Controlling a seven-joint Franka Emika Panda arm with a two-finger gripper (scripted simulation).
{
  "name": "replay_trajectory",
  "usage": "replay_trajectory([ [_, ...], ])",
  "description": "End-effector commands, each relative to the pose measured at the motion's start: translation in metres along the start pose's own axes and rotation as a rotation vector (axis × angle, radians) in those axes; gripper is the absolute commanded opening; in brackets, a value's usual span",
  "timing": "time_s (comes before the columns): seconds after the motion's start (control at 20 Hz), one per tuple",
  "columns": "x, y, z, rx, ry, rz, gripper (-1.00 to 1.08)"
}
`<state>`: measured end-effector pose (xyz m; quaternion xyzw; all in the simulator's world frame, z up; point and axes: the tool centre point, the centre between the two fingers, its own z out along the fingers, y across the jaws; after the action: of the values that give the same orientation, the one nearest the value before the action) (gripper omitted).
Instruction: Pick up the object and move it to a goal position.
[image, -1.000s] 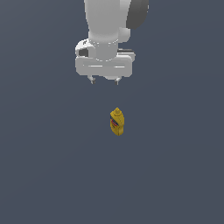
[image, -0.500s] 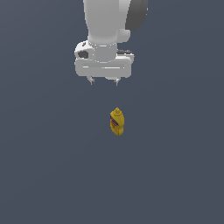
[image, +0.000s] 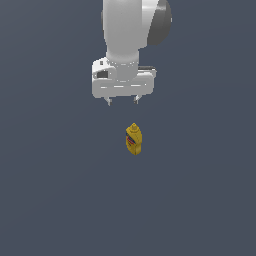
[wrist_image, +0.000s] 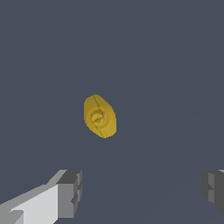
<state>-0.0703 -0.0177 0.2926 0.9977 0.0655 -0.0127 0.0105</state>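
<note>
Dark grey floor lies under our gripper (image: 122, 101), whose jaws stand wide with nothing between them. We see the bottle (image: 133, 139) upright, apart from it and off its centre. We should centre over the cap, then descend straight.

One yellow bottle (image: 133, 139) stands on the one grey tabletop (image: 50, 200). One white arm (image: 131, 30) carries one hand (image: 122, 101) with two fingers (image: 108, 102), their tips small and seemingly dark.
</note>
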Motion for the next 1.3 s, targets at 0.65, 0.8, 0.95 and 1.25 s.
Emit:
replay_trajectory([
  [0.65,0.031,-0.036,0.061,0.012,0.026,-0.348,1.0],
  [0.8,0.034,-0.04,0.067,0.013,0.029,-0.379,1.0],
  [0.95,0.035,-0.041,0.07,0.014,0.03,-0.395,1.0],
  [1.25,0.035,-0.041,0.073,0.014,0.029,-0.394,1.0],
])
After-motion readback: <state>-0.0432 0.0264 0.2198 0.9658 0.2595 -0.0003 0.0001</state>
